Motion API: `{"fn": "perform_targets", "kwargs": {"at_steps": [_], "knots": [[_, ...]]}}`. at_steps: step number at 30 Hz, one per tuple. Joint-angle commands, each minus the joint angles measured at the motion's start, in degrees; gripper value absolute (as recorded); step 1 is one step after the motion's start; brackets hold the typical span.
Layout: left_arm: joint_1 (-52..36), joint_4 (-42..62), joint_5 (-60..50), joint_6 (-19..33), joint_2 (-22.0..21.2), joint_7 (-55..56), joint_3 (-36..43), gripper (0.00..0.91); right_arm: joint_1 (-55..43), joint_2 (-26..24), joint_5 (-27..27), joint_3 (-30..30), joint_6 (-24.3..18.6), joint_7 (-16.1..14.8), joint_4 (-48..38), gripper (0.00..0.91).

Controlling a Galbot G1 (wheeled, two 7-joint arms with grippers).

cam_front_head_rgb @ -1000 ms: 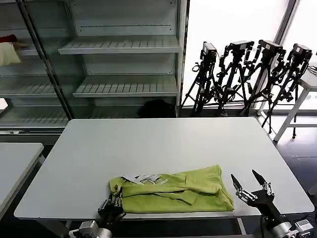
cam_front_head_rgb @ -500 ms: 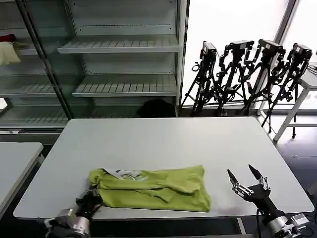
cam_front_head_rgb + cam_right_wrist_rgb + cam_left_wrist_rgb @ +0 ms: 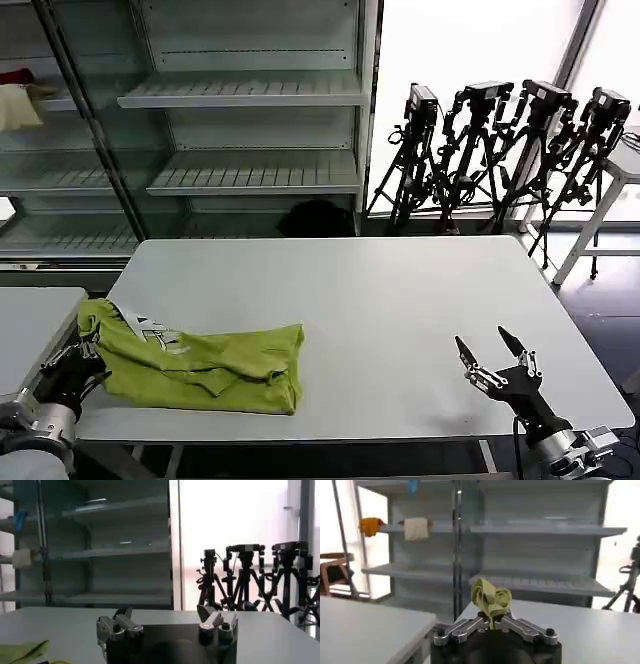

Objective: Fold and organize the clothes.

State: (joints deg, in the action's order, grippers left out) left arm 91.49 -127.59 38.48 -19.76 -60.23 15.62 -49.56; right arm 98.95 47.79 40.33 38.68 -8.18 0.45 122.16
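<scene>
A pale grey tabletop [image 3: 380, 300] stands in the middle of the room, with a second table [image 3: 25, 320] just beside it on the left. Behind them runs a tall glass-fronted shelving unit [image 3: 240, 120] with slatted metal shelves. To the right, bright daylight pours through a large window [image 3: 470, 45], and a row of black camera tripods [image 3: 500, 150] stands before it on the dark floor [image 3: 600, 290].

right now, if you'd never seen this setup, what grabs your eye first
The lime-green T-shirt stands out, bunched at the left end of the white table, its corner overhanging the edge and pinched in the left hand. The right hand hovers open over the table's right near corner, apart from the shirt. Behind, a cluster of black tripods lines the bright window.
</scene>
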Motion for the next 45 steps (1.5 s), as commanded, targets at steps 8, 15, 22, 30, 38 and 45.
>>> {"fn": "perform_targets", "kwargs": {"at_steps": [8,15,22,30,38,45], "knots": [[-5.5,-0.5,-20.0,5.6,-2.1,-9.1,32.6,0.000,-0.2,1.2,-1.1,-0.4,0.2,0.1,0.2,0.907],[-8.1,2.1,-19.9,5.0,-1.7,-9.1,33.3,0.000,-0.9,1.3,-1.6,-1.0,0.4,0.1,0.0,0.907],[-10.1,4.8,-20.0,4.4,-2.4,-9.5,34.5,0.010,-0.8,1.4,-2.0,-1.0,0.7,0.2,0.5,0.907],[-12.3,8.0,-21.4,2.8,-2.5,-9.1,35.6,0.020,-0.8,1.7,-2.3,-1.2,0.6,0.2,0.8,0.907],[-14.8,9.8,-21.6,1.5,-2.6,-8.9,36.9,0.242,-0.4,2.1,-3.2,-1.2,0.6,0.4,0.7,0.907],[-14.9,7.9,-22.6,1.2,-2.6,-8.9,38.0,0.040,-0.7,2.1,-3.5,-1.4,0.8,0.4,0.8,0.907]]}}
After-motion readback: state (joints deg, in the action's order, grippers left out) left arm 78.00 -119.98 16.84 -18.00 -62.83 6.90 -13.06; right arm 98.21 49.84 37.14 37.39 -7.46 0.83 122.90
